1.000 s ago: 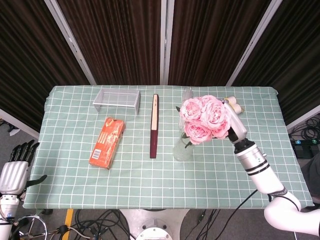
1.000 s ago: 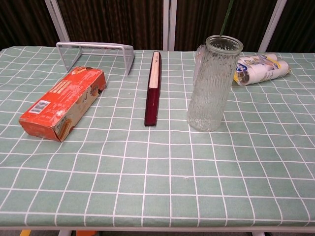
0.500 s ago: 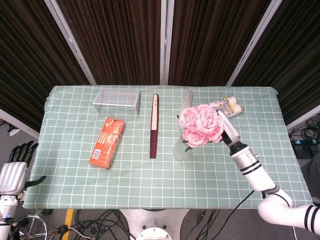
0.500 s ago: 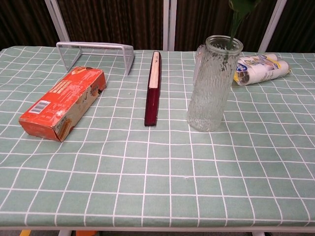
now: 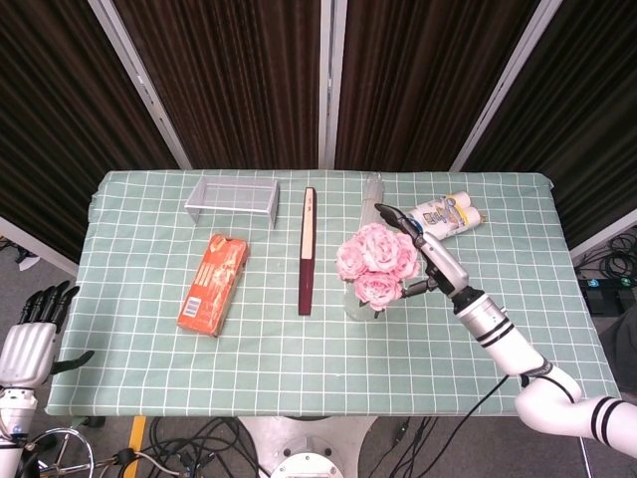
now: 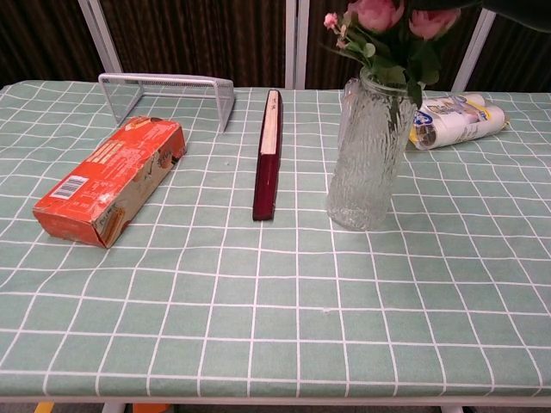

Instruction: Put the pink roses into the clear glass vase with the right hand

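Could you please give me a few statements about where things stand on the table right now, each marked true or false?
1. The pink roses have their stems down inside the clear glass vase. True.
2. The vase lies tipped over on the table. False: it stands upright.
3. The orange box lies left of the dark red book. True.
4. The left hand holds the roses. False: it is off the table's left edge, holding nothing; the right hand is beside the roses.
5. The wire rack stands on the orange box. False: it stands apart, further back.
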`<state>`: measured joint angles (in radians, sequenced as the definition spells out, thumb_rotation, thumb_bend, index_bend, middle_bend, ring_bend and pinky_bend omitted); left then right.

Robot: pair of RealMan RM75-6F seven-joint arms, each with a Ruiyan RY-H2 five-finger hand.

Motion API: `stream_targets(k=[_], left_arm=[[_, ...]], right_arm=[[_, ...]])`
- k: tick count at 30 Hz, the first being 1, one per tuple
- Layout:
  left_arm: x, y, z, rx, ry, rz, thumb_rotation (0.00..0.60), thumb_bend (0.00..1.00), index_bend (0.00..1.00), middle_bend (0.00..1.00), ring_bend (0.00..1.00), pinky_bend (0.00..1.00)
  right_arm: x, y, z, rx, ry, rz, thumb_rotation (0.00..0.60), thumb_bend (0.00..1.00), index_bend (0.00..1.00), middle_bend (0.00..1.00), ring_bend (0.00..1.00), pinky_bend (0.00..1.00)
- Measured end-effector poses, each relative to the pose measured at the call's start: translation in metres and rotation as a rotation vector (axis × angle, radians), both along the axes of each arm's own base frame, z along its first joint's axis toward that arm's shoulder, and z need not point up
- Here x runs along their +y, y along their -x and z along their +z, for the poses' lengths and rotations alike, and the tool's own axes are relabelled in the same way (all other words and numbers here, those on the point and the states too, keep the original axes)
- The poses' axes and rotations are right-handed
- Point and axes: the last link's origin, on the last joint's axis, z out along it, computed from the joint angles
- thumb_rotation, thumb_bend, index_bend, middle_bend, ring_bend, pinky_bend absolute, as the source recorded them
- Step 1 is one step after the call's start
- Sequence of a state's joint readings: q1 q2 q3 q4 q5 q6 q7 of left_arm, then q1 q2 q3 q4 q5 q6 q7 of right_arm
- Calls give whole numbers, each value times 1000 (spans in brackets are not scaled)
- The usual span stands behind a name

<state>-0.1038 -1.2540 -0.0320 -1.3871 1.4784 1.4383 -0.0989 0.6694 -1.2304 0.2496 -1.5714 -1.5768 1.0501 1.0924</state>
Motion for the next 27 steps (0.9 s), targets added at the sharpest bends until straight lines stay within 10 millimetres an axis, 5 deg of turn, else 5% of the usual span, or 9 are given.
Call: stream_targets(k=[12, 19, 27], left_arm=[[1, -8, -2, -5, 6, -18, 600, 0, 87, 17, 0, 68], [4, -15, -8, 2, 28, -30, 600, 0, 87, 17, 0, 68], [4, -20, -8, 5, 31, -47, 600, 0, 87, 17, 0, 68]], right_arm=[[17, 22, 39, 115, 238, 14, 600, 0, 0, 0, 0, 0], [46, 83, 63, 303, 357, -124, 600, 0, 0, 0, 0, 0], [74, 150, 72, 710, 483, -196, 600, 0, 0, 0, 0, 0]])
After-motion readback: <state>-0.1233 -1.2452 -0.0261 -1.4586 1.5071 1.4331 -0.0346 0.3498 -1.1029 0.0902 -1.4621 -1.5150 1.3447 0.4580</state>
